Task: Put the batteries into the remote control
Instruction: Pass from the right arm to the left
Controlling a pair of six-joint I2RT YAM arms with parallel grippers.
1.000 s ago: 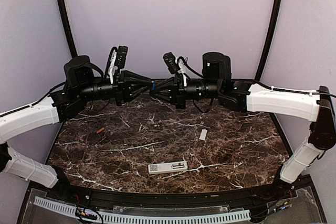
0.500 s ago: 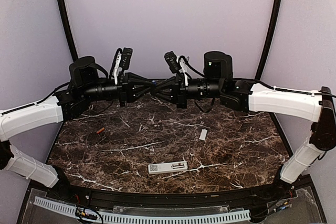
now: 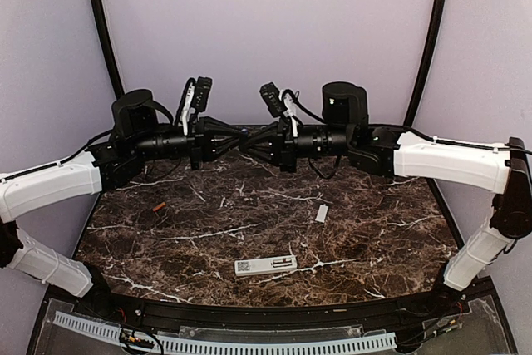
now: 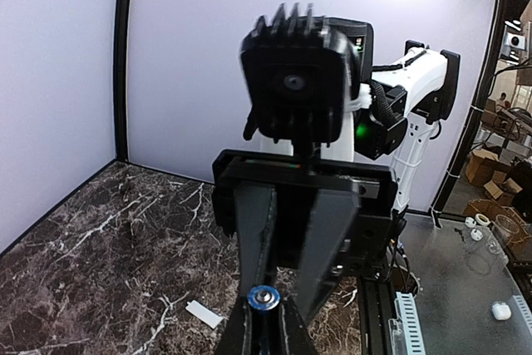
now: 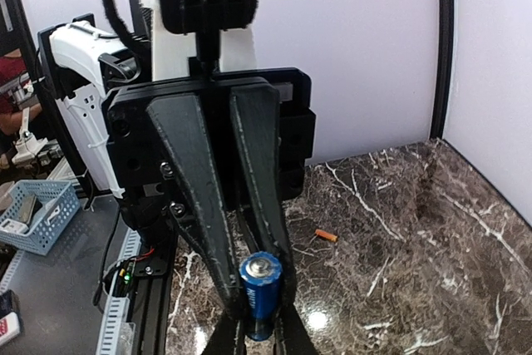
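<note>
High over the back of the table my two grippers meet tip to tip. The left gripper is shut on a blue battery, its fingers flanking the top end in the right wrist view. My right gripper still has the battery's lower end between its fingertips. The orange battery lies on the marble at the left. The white remote control lies label side up near the front edge, its recess showing.
A small pale cover piece lies right of centre on the dark marble table. Purple walls close in the back and sides. A black rail with a white cable strip runs along the near edge.
The left arm has slid right until its fingertips reached the right gripper's, and its jaws have closed on the blue battery. The right arm has stayed almost still.
</note>
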